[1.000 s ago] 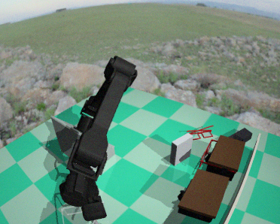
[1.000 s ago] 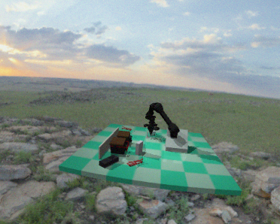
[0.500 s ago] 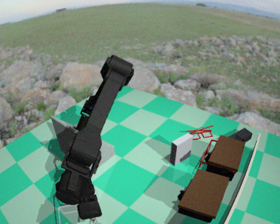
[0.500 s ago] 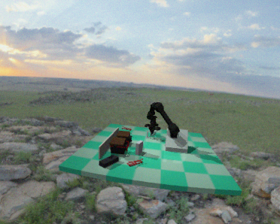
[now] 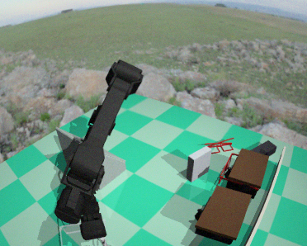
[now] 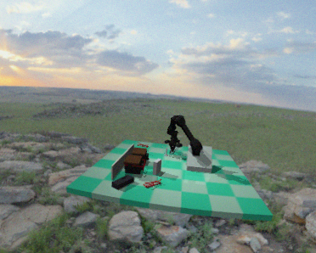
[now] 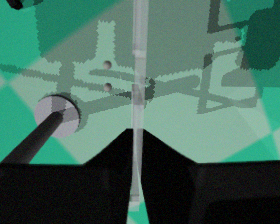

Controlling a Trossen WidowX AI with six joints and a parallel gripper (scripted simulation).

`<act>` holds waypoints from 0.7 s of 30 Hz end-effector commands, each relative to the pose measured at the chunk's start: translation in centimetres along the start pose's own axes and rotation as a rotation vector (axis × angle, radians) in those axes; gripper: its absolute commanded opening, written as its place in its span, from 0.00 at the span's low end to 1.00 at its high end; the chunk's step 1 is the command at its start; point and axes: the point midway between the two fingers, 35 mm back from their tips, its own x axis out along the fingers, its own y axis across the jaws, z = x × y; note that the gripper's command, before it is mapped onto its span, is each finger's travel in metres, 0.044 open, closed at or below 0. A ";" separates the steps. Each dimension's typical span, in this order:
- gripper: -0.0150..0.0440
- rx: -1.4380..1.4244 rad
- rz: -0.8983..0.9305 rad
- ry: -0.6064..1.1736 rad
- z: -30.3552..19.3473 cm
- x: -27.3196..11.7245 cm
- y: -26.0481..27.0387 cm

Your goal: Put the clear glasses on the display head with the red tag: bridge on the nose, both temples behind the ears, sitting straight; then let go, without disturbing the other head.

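My gripper (image 7: 134, 135) (image 6: 172, 150) is shut on the clear glasses (image 7: 139, 65), whose pale see-through bar runs upright between the fingertips in the wrist view. Two small round pads show left of the bar. The glasses are held above the checkered mat, far from the heads. Two brown-topped display heads stand at the right in the top view: one (image 5: 249, 168) behind, with a red frame at its face, and one (image 5: 224, 212) in front. In the exterior view both heads stand left of the arm. I cannot make out a red tag on either.
A pale upright block (image 5: 199, 163) (image 6: 157, 166) stands before the heads. Red glasses (image 6: 152, 183) lie near it, and another red pair (image 6: 143, 145) lies beyond the heads. A low wall (image 6: 122, 162) runs behind the heads; a black box (image 6: 122, 182) is near its end.
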 end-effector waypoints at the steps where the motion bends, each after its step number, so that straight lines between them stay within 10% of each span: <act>1: 0.25 0.000 -0.001 -0.007 0.5 0.0 -0.2; 21: 0.25 0.000 -0.001 -0.007 1.4 0.0 -0.4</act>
